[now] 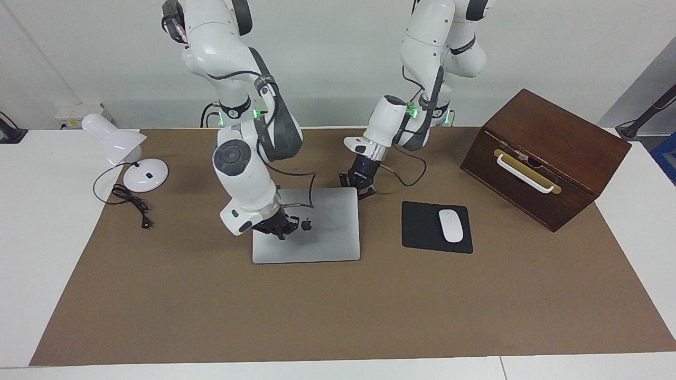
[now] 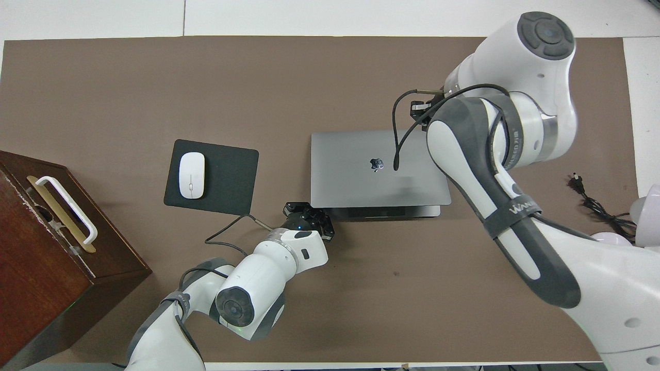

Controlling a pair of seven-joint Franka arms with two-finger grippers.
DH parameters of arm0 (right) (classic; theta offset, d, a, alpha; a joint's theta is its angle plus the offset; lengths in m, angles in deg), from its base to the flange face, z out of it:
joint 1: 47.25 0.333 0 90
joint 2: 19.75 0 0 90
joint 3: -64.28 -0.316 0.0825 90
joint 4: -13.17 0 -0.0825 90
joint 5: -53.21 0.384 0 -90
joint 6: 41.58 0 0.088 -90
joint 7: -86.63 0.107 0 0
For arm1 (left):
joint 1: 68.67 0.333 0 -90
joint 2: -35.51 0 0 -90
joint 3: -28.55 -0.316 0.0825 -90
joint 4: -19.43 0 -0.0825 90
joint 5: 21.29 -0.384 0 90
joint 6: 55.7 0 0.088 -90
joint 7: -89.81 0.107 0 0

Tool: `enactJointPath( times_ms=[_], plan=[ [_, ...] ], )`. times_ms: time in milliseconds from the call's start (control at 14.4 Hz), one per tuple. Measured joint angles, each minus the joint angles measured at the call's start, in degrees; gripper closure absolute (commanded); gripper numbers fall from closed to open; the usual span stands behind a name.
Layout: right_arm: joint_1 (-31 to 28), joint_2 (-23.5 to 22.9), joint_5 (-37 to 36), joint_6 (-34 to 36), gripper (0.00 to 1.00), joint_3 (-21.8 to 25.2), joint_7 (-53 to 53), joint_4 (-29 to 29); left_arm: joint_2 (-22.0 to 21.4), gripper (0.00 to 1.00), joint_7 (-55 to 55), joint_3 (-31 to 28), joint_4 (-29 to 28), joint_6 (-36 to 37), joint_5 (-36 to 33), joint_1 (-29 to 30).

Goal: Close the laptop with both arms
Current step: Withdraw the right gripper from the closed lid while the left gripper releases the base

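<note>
The right claw (image 1: 280, 228) is above the lid of the laptop (image 1: 327, 232) beside its logo; the left claw (image 1: 360, 187) sits at the lid's robot-side corner. I cannot tell either claw's opening. The laptop lies nearly closed mid-tabletop (image 1: 211, 306), beside the mouse pad (image 1: 422, 227).

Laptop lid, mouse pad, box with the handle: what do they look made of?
Laptop: looks like matte silver-grey metal; even brushed sheen, dark logo. Mouse pad: flat, dull black, probably fabric or rubber; cannot tell which. Box: dark stained wood, grain and worn edges showing, with a white handle on a brass-coloured plate.
</note>
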State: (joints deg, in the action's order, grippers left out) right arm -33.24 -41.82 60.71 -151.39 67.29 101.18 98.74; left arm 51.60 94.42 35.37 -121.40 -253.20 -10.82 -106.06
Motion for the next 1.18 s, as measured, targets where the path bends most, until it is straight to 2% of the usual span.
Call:
enactJointPath(
  times_ms=[623,693,831,900,970,1177],
  plan=[
    [-8.0,7.6,-7.1,4.5,1.00,0.1,-18.2,-1.1,0.0,1.00,-5.4,0.0,0.1,0.1,0.0,0.1],
    [-8.2,8.0,-8.3,4.7,0.84,0.1,-19.0,-1.2,-0.1,1.00,-5.8,-0.1,0.2,0.4,0.0,0.1],
    [-8.2,9.0,-10.5,6.1,0.41,0.0,-19.5,-1.2,-0.6,1.00,-6.4,-0.2,0.6,2.7,0.0,0.4],
    [-8.2,9.6,-11.1,7.1,0.15,0.0,-19.5,-1.3,-1.3,1.00,-6.5,-0.3,0.9,5.0,0.0,0.6],
    [-8.3,10.4,-11.3,8.1,0.00,0.0,-19.5,-1.4,-2.2,1.00,-6.5,-0.4,1.2,8.2,0.0,1.1],
    [-10.1,13.5,-11.3,11.4,0.00,0.1,-20.1,-1.5,-6.2,1.00,-6.5,-0.9,1.2,18.2,0.0,2.7]
  ],
)
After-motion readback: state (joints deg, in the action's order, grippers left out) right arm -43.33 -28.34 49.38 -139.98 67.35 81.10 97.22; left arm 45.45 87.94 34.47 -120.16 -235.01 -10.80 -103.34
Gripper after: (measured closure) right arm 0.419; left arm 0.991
